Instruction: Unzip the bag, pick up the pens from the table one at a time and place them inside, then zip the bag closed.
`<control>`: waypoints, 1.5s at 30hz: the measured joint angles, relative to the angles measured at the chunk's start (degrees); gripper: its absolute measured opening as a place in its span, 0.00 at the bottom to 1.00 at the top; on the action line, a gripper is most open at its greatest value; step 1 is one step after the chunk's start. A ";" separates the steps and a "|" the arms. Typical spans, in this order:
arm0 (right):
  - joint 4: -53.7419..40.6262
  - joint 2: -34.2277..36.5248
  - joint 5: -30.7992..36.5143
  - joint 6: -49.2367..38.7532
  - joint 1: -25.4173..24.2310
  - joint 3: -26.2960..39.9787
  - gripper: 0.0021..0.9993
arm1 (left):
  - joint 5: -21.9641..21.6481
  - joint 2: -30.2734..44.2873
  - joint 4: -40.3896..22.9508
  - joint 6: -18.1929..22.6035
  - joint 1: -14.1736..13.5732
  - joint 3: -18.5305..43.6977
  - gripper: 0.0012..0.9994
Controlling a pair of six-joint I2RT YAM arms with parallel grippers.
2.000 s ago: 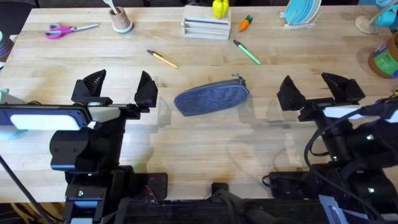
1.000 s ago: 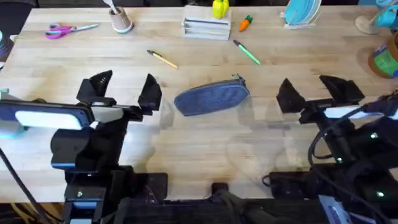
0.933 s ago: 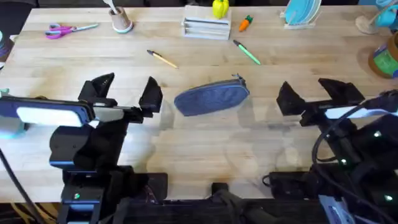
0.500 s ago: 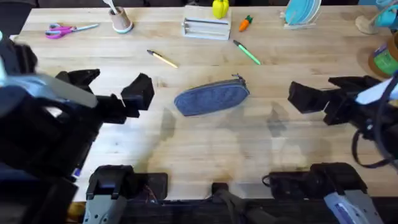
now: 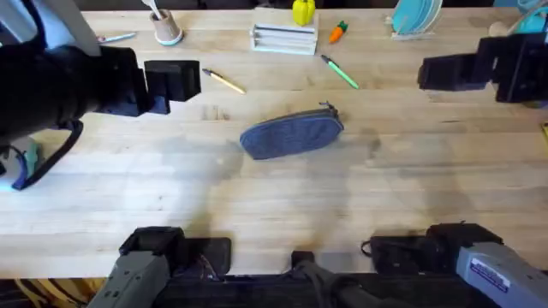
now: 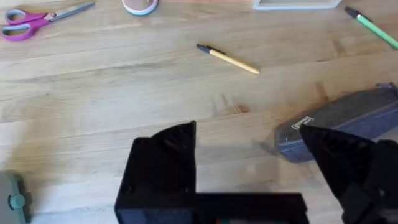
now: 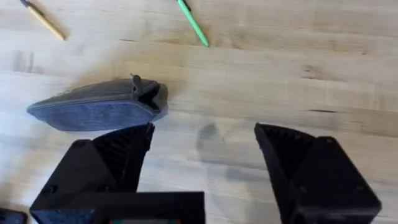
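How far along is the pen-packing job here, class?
Nothing is done yet: the bag lies on the table looking zipped, and the yellow pen and green pen lie beside it. Both the left claw and right claw hang open and empty. Unzipping, loading and zipping remain.

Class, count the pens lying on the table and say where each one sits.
2. The yellow pen lies beyond the bag, toward its left end; the green pen lies beyond its right end. Both rest on the table, apart from the bag.
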 joint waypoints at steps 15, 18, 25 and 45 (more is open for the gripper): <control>-1.38 2.93 -1.48 -0.03 0.00 3.09 1.00 | 10.39 3.55 -9.73 29.65 -0.02 2.82 0.99; -0.36 2.93 -1.51 -0.03 0.00 3.09 1.00 | 9.36 3.57 -9.88 34.17 0.00 2.90 0.99; -0.15 2.95 -1.53 -0.19 0.00 3.09 1.00 | 10.11 4.34 -11.20 42.47 0.00 2.95 0.99; 1.12 2.95 -1.53 -0.21 0.00 3.09 1.00 | 29.42 21.37 -9.44 72.76 0.00 -7.70 0.99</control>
